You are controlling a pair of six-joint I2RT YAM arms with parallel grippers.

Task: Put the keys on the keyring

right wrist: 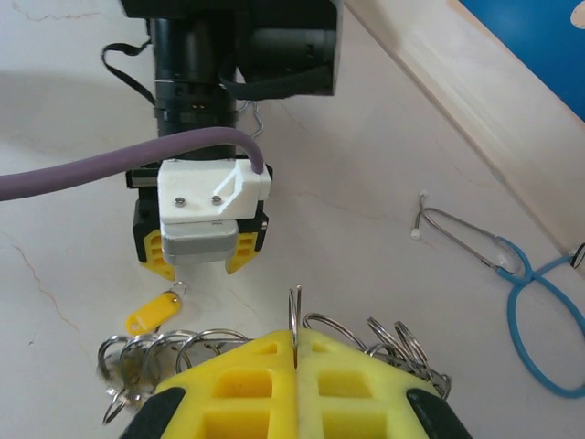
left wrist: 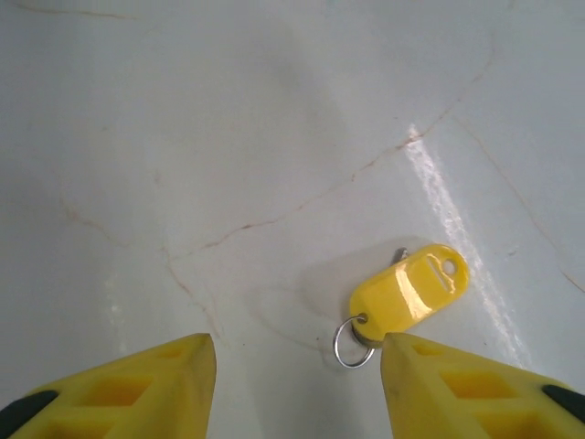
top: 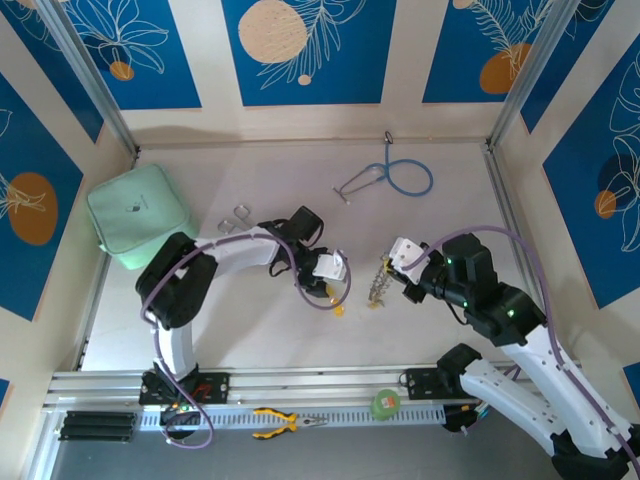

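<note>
One of the keys (left wrist: 411,291), with a yellow plastic head and a small silver split ring (left wrist: 352,340), lies flat on the pale table. My left gripper (left wrist: 297,352) hangs over it, open, the right fingertip (left wrist: 402,352) right at the head's lower end and the split ring lying between the fingers. In the right wrist view the same key (right wrist: 153,312) lies just below the left gripper (right wrist: 201,265). My right gripper (right wrist: 295,340) is shut on the keyring (right wrist: 294,311), seen edge-on, with several small silver rings (right wrist: 393,338) fringing it. From above, the keyring (top: 378,283) hangs right of the key (top: 339,309).
A blue-tubed stethoscope (top: 395,178) lies at the back of the table. A mint-green pouch (top: 140,215) sits at the left and silver forceps (top: 238,217) beside it. Yellow pliers (top: 285,422) and a green roll (top: 386,403) rest on the front rail.
</note>
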